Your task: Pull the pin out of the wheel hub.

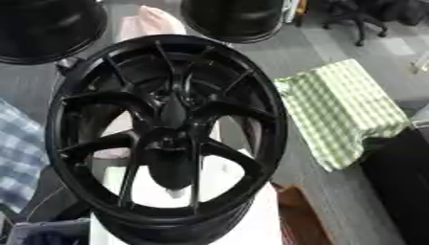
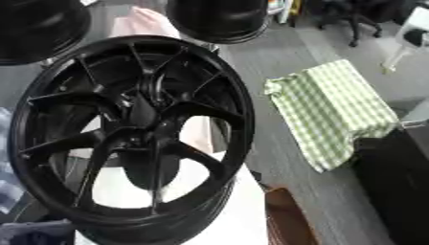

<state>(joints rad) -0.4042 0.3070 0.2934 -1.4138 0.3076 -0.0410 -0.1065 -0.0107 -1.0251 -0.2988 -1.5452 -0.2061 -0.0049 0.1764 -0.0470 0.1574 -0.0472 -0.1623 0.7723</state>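
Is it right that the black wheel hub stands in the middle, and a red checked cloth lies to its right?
Not quite: the cloth is green and white checked, not red, as the left eye view shows. The rest holds: the black wheel hub stands in the middle, and the cloth lies to its right.

Hardly any of the robot's own body shows clearly. The one candidate is a matte black, elongated form [image 1: 173,167] with a rounded lower end. It has no visible seams, screws, cables or markings. It shows only through the spokes of the black alloy wheel hub [image 1: 84,146]. It may be a black limb section, but I cannot tell.
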